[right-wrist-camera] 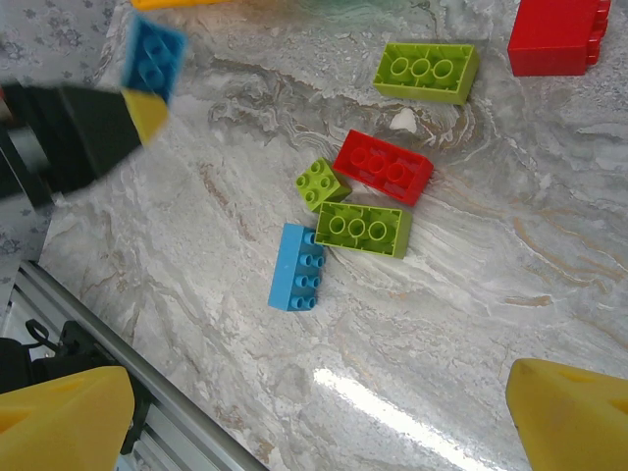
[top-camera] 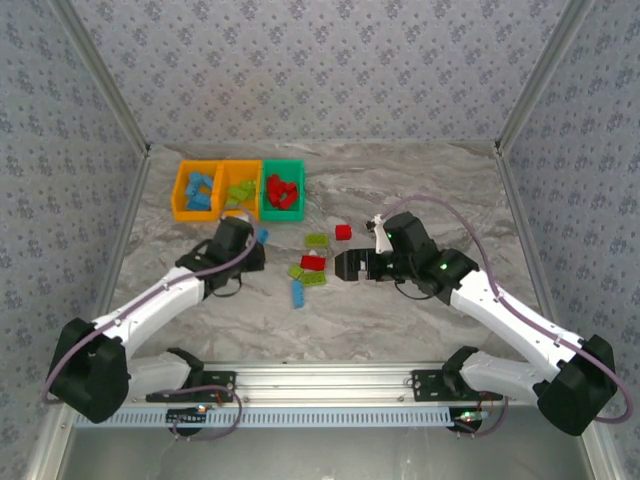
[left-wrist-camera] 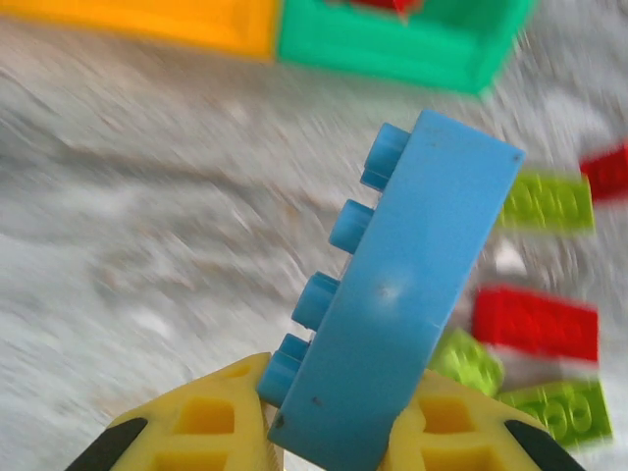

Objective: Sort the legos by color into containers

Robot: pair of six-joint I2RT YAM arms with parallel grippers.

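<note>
Top external: left end effector (left-wrist-camera: 332,430) pinches blue lego (left-wrist-camera: 422,285) near containers (top-camera: 177,196); right one (top-camera: 343,265) spread.

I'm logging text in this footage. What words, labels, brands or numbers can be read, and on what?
No text is readable.
Studs of the blue brick in the left gripper: too blurred.
Studs of the lime green brick: no legible mark.
The bins: no label visible.

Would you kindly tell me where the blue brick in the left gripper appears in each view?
Top external: the blue brick is left of centre, by the green bin's lower left corner.
Left wrist: blue brick at centre, tilted, rising from the bottom edge.
Right wrist: blue brick in the top left corner.
Shared landmark: the red brick beside the small lime brick.
</note>
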